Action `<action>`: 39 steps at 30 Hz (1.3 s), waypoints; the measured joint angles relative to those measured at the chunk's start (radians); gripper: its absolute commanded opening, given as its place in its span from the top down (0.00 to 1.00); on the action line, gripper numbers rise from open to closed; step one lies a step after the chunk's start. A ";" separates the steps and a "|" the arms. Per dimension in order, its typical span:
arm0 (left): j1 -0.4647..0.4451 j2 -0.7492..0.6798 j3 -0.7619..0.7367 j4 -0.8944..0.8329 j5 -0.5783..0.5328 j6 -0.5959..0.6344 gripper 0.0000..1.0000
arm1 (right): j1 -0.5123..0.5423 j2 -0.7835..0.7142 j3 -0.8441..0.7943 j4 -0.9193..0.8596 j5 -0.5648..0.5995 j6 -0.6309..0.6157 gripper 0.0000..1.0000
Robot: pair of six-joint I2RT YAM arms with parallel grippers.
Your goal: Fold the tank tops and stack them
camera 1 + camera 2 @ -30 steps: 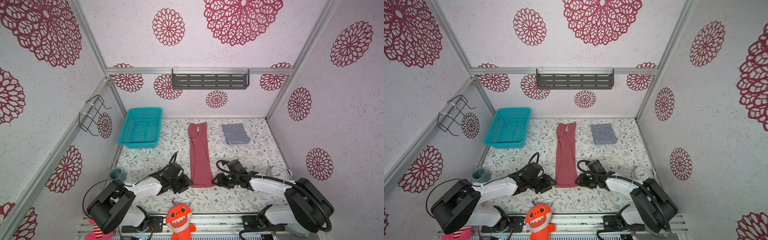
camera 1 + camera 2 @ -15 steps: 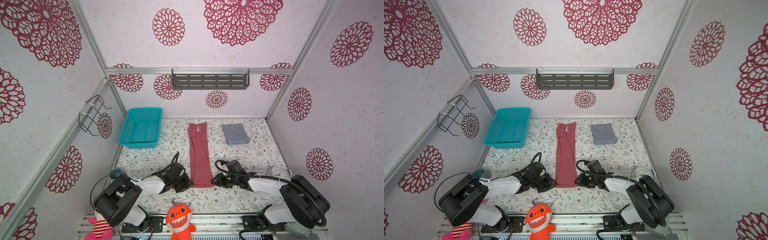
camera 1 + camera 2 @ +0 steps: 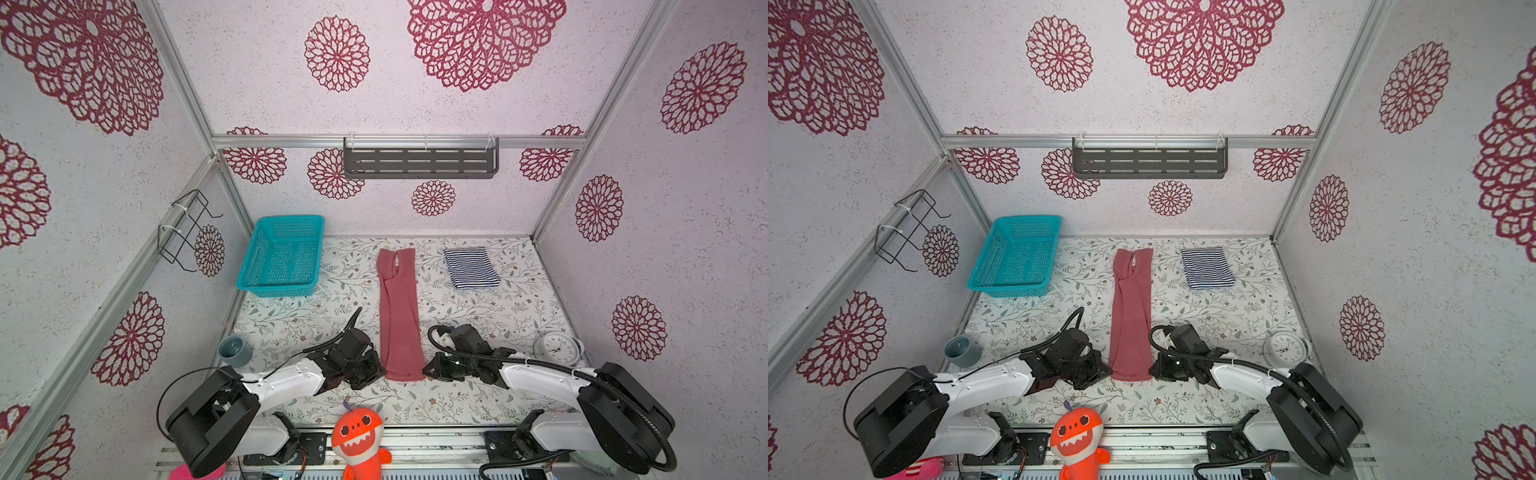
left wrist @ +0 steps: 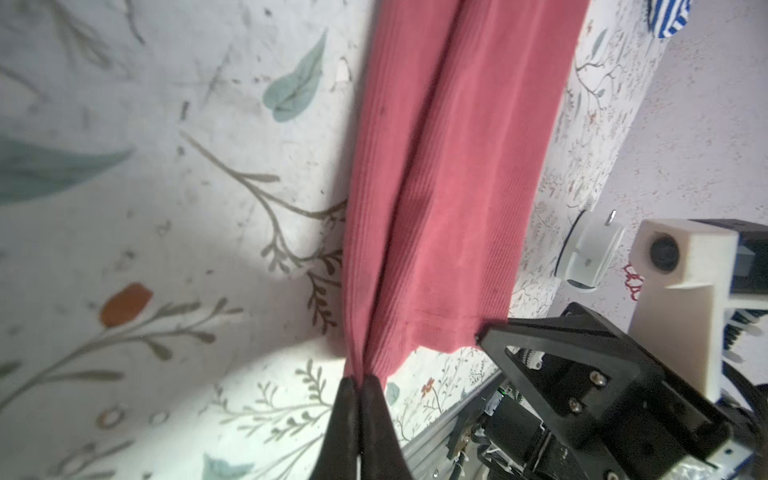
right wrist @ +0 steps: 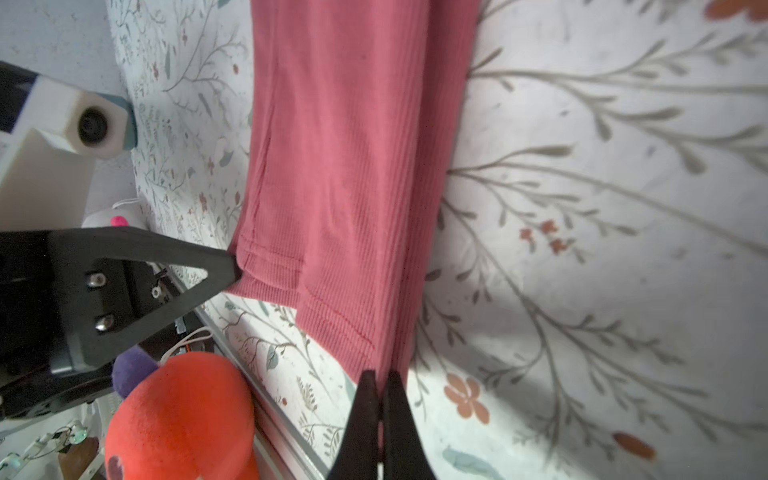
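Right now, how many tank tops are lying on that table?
2. The rose-red tank top stretches down the middle; the striped tank top sits folded at the far right. Another could hide under it.

A teal basket (image 3: 274, 289) sits on the floral table cover (image 3: 498, 307) well beyond the left claw (image 3: 380, 371), toward the back wall, and a grey cup (image 3: 233, 350) stands off that claw's outer side. A white alarm clock (image 3: 559, 348) stands off the right claw's (image 3: 424, 369) outer side, near the wall. An orange shark plush (image 3: 359, 436) sits at the front edge, in line with the left claw and nearer than both claws; a dark slotted shelf (image 3: 419, 163) hangs on the back wall far above them.
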 measured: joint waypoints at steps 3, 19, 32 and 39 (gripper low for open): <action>0.002 -0.037 0.046 -0.090 -0.037 0.019 1.00 | 0.004 -0.042 0.032 -0.078 0.011 -0.017 1.00; 0.164 0.062 0.269 -0.226 -0.037 0.218 1.00 | -0.135 0.156 0.380 -0.262 0.032 -0.288 1.00; 0.309 0.411 0.586 -0.216 0.041 0.418 1.00 | -0.257 0.504 0.691 -0.302 -0.012 -0.489 1.00; 0.358 0.576 0.743 -0.219 0.069 0.497 0.82 | -0.301 0.679 0.880 -0.338 -0.030 -0.549 0.66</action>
